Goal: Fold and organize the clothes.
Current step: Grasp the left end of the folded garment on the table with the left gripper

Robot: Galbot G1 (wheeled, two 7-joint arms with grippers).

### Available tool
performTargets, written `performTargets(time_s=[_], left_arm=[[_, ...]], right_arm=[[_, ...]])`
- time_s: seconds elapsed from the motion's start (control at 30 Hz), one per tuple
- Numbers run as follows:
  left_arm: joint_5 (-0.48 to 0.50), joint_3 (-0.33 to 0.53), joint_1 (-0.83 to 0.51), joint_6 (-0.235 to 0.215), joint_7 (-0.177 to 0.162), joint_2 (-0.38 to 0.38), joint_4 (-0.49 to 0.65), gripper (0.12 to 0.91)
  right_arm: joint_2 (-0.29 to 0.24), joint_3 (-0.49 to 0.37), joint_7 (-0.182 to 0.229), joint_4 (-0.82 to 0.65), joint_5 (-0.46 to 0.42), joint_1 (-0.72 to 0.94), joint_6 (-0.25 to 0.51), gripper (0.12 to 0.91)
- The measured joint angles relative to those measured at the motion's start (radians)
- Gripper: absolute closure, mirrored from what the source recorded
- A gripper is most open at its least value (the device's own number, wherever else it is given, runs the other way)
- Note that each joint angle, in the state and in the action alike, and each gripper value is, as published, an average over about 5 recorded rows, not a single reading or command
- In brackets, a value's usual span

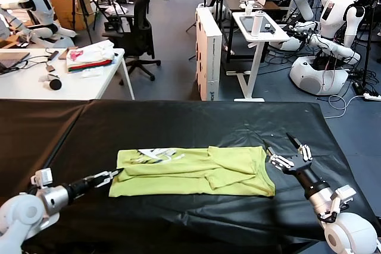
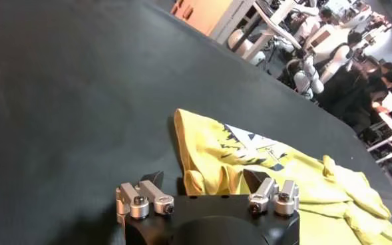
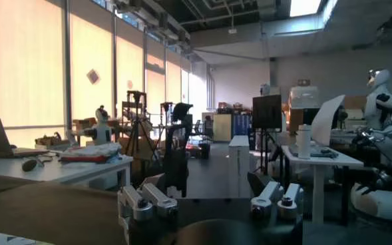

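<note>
The lime yellow-green T-shirt (image 1: 193, 171) lies folded into a long strip on the black table (image 1: 178, 123), its white-and-dark print (image 1: 156, 155) at the left end. My left gripper (image 1: 114, 174) is open, low at the shirt's left end. In the left wrist view the shirt (image 2: 275, 173) has its bunched corner just beyond the left gripper (image 2: 204, 180), between the spread fingertips. My right gripper (image 1: 280, 145) is open just off the shirt's right end, tilted upward. In the right wrist view the right gripper (image 3: 205, 184) points out at the room with nothing between its jaws.
Behind the black table stand a white desk (image 1: 36, 81) with a pile of white, pink and red cloth (image 1: 90, 56), an office chair (image 1: 138, 22), a white cabinet (image 1: 208, 52), a small standing desk (image 1: 259, 31) and other robots (image 1: 333, 28).
</note>
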Motion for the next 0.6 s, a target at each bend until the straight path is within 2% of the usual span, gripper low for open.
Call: performTargets(time_s=[0.33, 0.6], left_arm=[[0.0, 0.011, -0.004, 0.001, 0.004, -0.02, -0.002, 0.123], [0.006, 0.027, -0.009, 0.002, 0.024, -0.025, -0.008, 0.123]], right_arm=[[0.011, -0.012, 0.001, -0.001, -0.008, 0.006, -0.001, 0.118], [0.02, -0.019, 0.002, -0.001, -0.016, 0.009, -0.001, 0.118]])
